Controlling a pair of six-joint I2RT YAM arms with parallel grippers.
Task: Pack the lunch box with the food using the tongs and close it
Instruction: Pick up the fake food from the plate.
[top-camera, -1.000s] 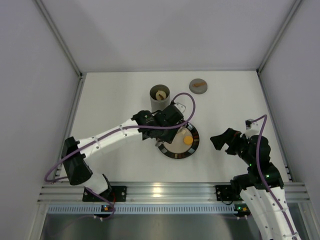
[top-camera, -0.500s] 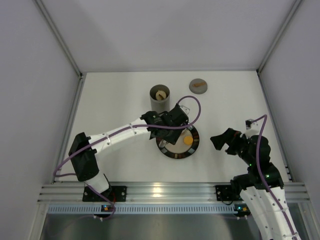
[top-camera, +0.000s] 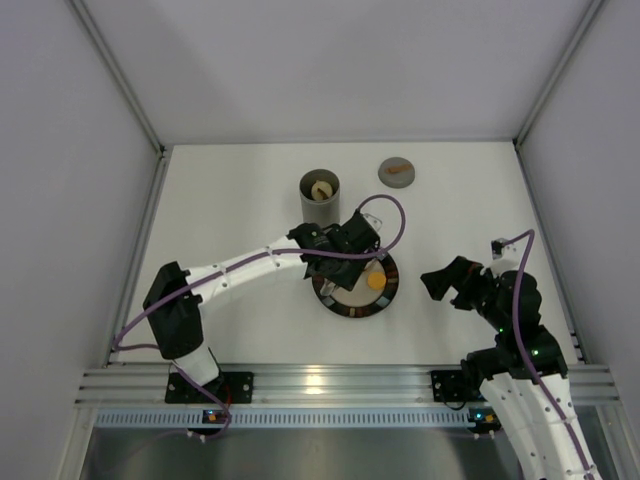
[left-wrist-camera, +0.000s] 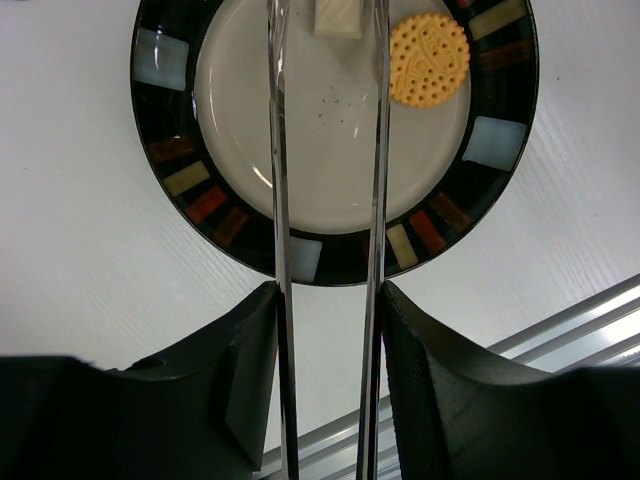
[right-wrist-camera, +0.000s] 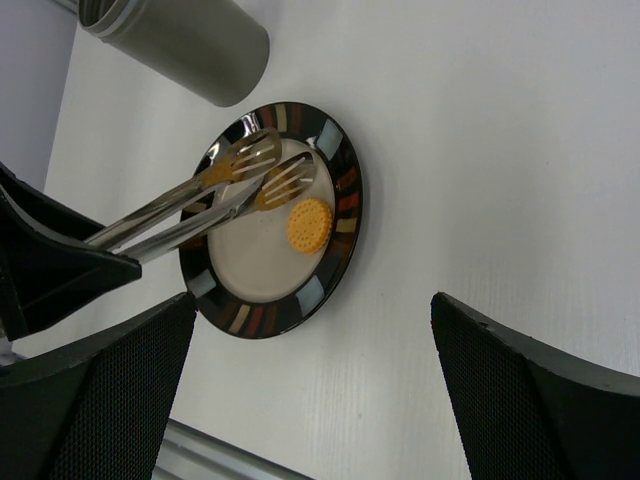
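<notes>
L arm (top-camera: 240, 268) is stretched from the near-left base toward mid-surface (top-camera: 230, 200). Lunch box (top-camera: 320, 197) is seen upright at 11 o'clock of the plate (top-camera: 340, 305), close by, mouth uncovered, a pale piece (top-camera: 320, 188) inside. L gripper (top-camera: 345, 245) is hung over the plate's 10 o'clock rim, jaws clamped on the tongs (left-wrist-camera: 279, 200). Tong arms are kept slightly apart, tips over the plate's cream centre. A pale block (left-wrist-camera: 338, 18) is framed between the tips in the wrist view; contact can't be told. Round orange biscuit (left-wrist-camera: 429, 60) is laid at 3 o'clock on the plate. Lid (top-camera: 398, 172) w/ orange mark is set at 1 o'clock, well apart. R gripper (top-camera: 448, 283) is poised at 3 o'clock of the plate, apart, jaws spread wide, nothing held.
</notes>
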